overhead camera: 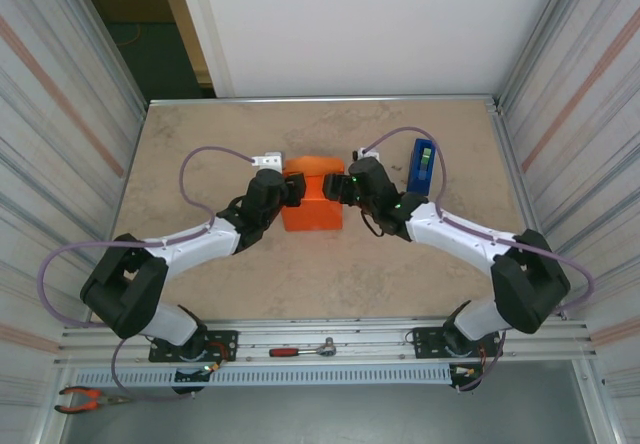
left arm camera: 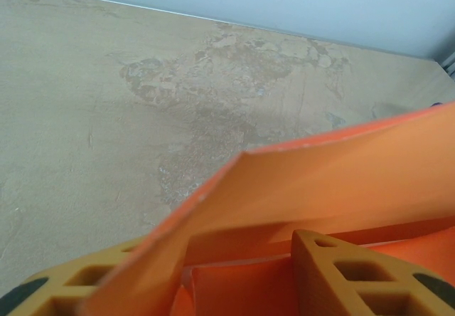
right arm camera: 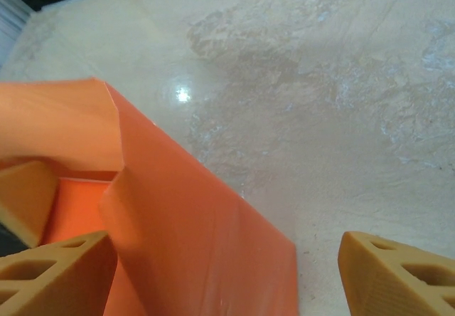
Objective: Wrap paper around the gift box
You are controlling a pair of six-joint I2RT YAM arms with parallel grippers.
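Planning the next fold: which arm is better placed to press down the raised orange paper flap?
Probably left. The raised flap of the bright orange paper sheet stands between the fingers of the left hand; the right hand is open wide, one finger over the beige table.

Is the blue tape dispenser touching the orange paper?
Apart. The top view shows the tape dispenser standing well to the right of the orange paper, and a stretch of bare table separates them.

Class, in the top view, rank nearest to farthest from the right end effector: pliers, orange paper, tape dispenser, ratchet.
1. orange paper: at the right end effector
2. tape dispenser: to its right
3. ratchet: near rail
4. pliers: near-left corner
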